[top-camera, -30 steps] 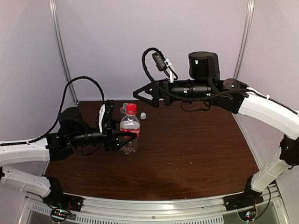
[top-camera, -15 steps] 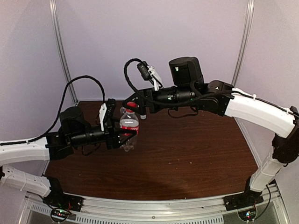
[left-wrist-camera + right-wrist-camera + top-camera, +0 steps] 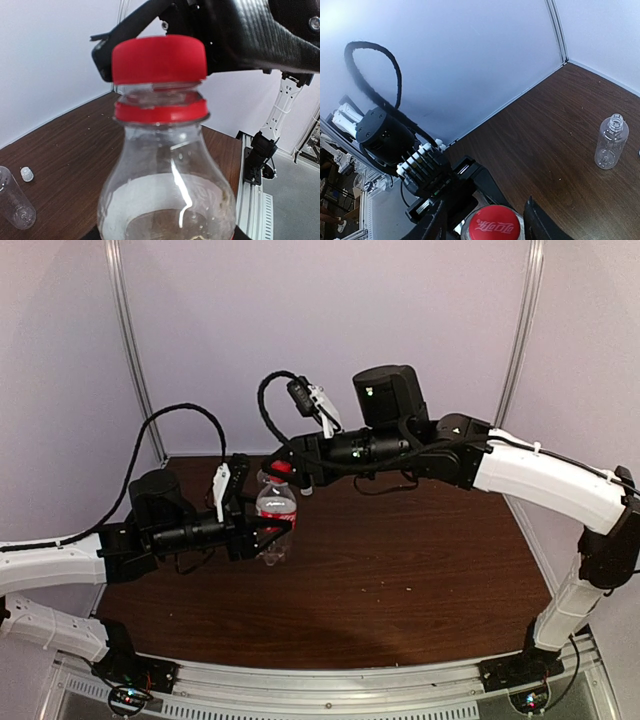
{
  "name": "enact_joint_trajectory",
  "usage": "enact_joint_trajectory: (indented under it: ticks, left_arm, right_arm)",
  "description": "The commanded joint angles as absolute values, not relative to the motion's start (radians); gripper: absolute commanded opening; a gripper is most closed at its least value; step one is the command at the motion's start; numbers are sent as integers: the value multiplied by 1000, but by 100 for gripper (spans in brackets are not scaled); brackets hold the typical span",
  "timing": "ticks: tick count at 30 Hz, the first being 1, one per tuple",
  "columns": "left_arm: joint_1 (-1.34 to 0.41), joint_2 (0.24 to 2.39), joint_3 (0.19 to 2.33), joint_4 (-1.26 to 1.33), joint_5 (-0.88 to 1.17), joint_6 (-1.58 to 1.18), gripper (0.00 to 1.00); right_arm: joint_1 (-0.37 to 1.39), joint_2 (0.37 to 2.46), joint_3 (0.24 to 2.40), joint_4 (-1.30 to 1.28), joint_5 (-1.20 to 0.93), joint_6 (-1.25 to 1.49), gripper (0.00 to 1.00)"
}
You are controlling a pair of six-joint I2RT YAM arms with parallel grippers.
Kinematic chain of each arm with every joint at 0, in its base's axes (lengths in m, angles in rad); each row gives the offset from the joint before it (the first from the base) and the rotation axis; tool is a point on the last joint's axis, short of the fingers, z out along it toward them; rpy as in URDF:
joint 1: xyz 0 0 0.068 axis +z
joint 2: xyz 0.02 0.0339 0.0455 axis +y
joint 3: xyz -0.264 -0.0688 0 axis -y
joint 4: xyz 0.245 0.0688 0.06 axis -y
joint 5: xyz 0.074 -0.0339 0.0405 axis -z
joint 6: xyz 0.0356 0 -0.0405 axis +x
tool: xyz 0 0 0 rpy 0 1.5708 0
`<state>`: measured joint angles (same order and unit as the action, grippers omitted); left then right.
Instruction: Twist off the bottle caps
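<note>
Swung in from the back right, the right gripper (image 3: pixel 490 222) straddles the red cap (image 3: pixel 159 59), jaws spread; centre it, close squarely and twist while the left gripper (image 3: pixel 262 532) clamps the red-labelled bottle (image 3: pixel 276 512) above the table (image 3: pixel 420 570), left side.

Soft, even light, faintly violet from above. The table (image 3: pixel 400 570) carries a dull sheen. Close to the left wrist camera the bottle (image 3: pixel 165 200) looks slightly soft, with a bright glare streak; the wall (image 3: pixel 445 60) washes out white in the right wrist view.
</note>
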<state>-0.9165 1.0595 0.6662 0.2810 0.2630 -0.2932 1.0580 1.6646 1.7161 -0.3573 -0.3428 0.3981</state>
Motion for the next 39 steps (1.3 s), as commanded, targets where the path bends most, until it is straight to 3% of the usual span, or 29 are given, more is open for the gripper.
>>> enact_joint_trajectory:
  ticks: [1, 15, 24, 31, 39]
  left_arm:
    - [-917, 1044, 699, 308, 246, -276, 30]
    - [-917, 1031, 688, 308, 238, -279, 30]
    - [-917, 1027, 684, 310, 241, -277, 30]
    - [-917, 1016, 671, 310, 237, -276, 30]
    - [-917, 999, 654, 338, 278, -278, 30]
  right_arm:
    - [1064, 1672, 1748, -363, -330, 394, 52]
    - [1064, 1674, 1735, -354, -340, 395, 37]
    - [1057, 1660, 1712, -336, -354, 388, 20]
    - [1034, 1635, 1677, -303, -393, 385, 18]
    - [987, 1611, 1625, -203, -580, 332, 16]
